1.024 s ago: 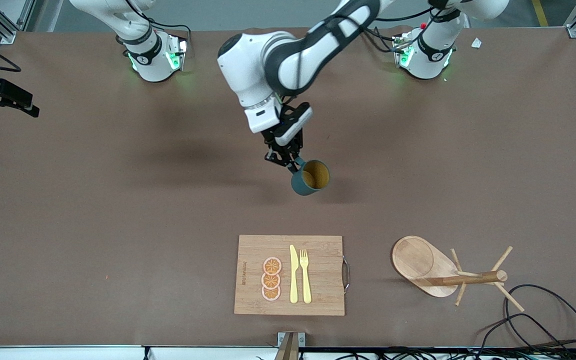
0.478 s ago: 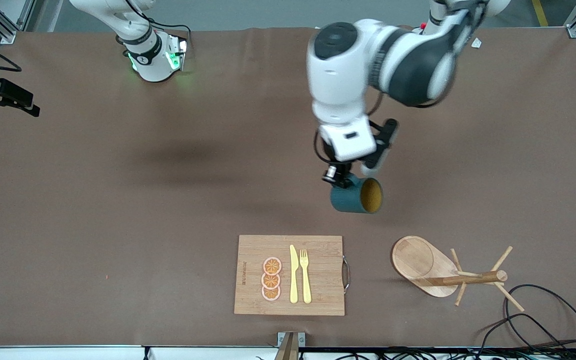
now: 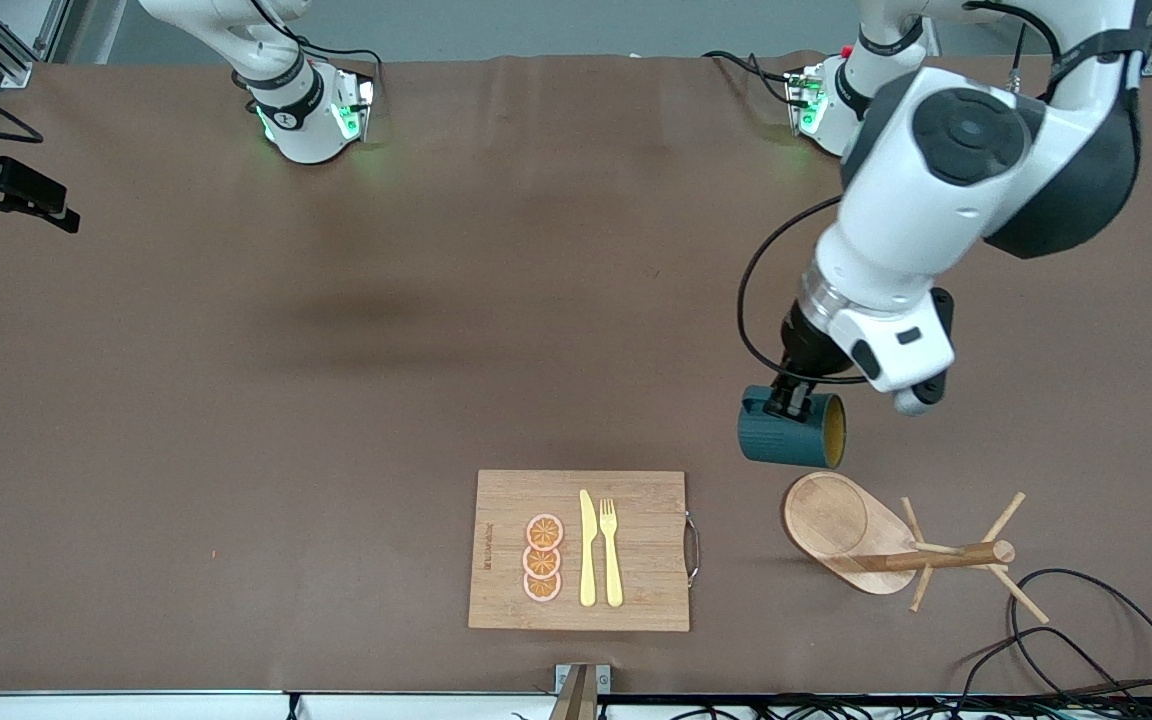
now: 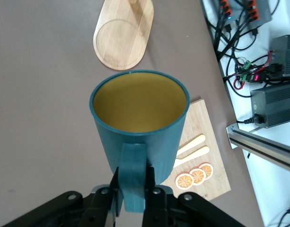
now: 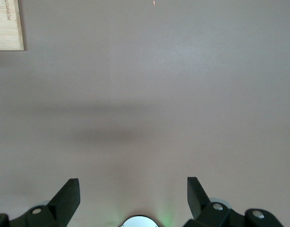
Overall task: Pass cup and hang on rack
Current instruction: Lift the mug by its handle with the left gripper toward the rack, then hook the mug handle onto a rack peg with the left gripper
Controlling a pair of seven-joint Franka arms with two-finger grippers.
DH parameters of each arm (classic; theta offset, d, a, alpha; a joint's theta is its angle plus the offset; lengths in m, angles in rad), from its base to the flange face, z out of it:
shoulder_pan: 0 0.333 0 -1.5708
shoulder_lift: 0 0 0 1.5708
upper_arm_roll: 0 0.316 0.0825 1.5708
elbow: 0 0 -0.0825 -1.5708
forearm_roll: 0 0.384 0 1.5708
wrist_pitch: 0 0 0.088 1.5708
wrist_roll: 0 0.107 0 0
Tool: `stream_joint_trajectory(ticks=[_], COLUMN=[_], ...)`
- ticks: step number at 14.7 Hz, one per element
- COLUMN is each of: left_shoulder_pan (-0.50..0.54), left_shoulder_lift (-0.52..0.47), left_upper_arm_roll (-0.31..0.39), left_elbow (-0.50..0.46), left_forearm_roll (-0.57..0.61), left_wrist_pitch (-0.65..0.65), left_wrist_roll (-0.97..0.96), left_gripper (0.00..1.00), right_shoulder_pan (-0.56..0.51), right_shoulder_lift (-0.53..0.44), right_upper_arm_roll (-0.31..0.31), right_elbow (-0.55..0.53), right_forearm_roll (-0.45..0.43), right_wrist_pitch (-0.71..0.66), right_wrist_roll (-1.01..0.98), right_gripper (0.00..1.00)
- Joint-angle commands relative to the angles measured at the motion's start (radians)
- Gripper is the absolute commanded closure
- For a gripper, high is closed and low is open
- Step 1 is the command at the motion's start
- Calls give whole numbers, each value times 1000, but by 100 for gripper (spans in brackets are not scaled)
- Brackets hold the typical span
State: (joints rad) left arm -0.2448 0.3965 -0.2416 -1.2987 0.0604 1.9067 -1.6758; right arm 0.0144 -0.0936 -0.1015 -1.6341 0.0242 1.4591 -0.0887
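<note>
Front view: the left gripper (image 3: 794, 403) carries the cup (image 3: 791, 432) on its side by the handle, over bare table just short of the rack (image 3: 871, 545) — mouth toward the pegs.

Left wrist view: fingers (image 4: 117, 195) pinch the handle.

Right wrist view: the right gripper (image 5: 133, 194) waits, spread wide — empty.

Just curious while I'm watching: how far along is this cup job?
Grasp looks done: the left gripper holds the cup by its handle, in the air beside the rack. The right gripper waits, jaws open. Left: hanging it on a peg.
</note>
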Motion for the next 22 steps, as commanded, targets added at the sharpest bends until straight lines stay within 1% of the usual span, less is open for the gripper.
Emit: stream_joint_trajectory(ticks=[1, 3, 6, 10, 12, 14, 18, 22], left_shoulder_pan=[74, 114, 179, 238, 263, 281, 370, 423], left_shoulder_lift=[-22, -22, -22, -16, -10, 5, 54, 123], left_upper_arm_roll=[-8, -7, -7, -2, -1, 4, 5, 4], left_elbow=[-25, -19, -18, -14, -14, -14, -16, -14], left_forearm_roll=[-123, -189, -322, -514, -585, -642, -845, -964], left_wrist_pitch=[44, 46, 48, 48, 48, 48, 48, 46], left_wrist_roll=[21, 43, 94, 174, 202, 231, 376, 533], left_gripper=[100, 100, 100, 100, 100, 100, 100, 100], right_shoulder_pan=[1, 2, 2, 2, 4, 4, 4, 4], right_shoulder_lift=[-31, -31, -31, -31, -31, -31, -31, -31], right_upper_arm_roll=[2, 2, 2, 2, 3, 3, 3, 3], right_elbow=[-27, -27, -27, -27, -27, -27, -27, -27], right_forearm_roll=[-10, -10, -16, -17, -17, -17, -17, -17], right_wrist_pitch=[0, 0, 0, 0, 0, 0, 0, 0], right_wrist_roll=[-2, -2, -2, -2, -2, -2, -2, -2], right_gripper=[0, 0, 0, 0, 0, 0, 0, 0])
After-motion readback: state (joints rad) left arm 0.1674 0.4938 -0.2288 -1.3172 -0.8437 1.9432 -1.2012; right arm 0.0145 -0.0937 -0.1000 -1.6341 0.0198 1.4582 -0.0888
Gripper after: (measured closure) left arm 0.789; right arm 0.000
